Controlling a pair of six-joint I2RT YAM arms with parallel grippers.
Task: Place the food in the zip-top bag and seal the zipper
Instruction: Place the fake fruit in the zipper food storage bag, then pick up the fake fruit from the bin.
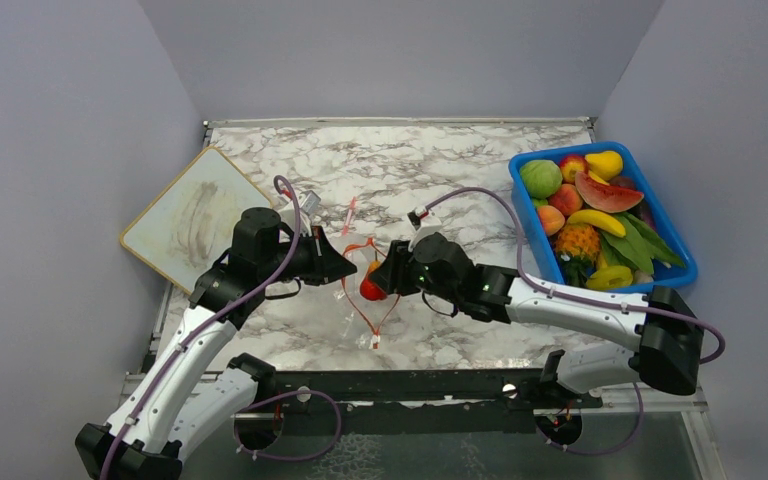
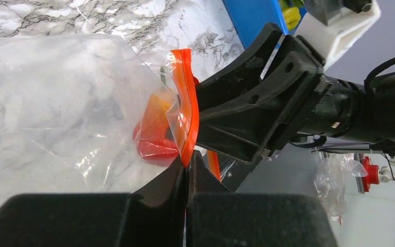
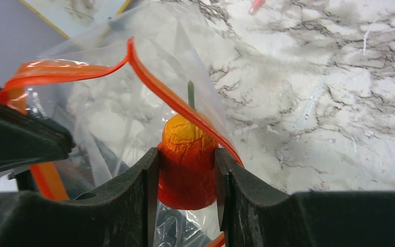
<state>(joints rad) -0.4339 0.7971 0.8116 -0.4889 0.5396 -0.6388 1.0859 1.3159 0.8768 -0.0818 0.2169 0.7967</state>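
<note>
The clear, crinkly zip-top bag (image 2: 56, 103) gapes, red-orange zipper (image 2: 187, 118) along its mouth. A whiteboard (image 1: 185, 215) lies left of the left gripper (image 2: 186, 167), which is pressed together on the zipper's edge. The right gripper (image 3: 186, 177) pinches a glossy red-orange fruit (image 3: 185, 154) at the bag's mouth. A blue bin (image 1: 565, 150) sits well right.

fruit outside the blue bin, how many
1: a red-orange fruit in the right hand, at the mouth of the zip-top bag. Others may be hidden in the bag's folds.
</note>
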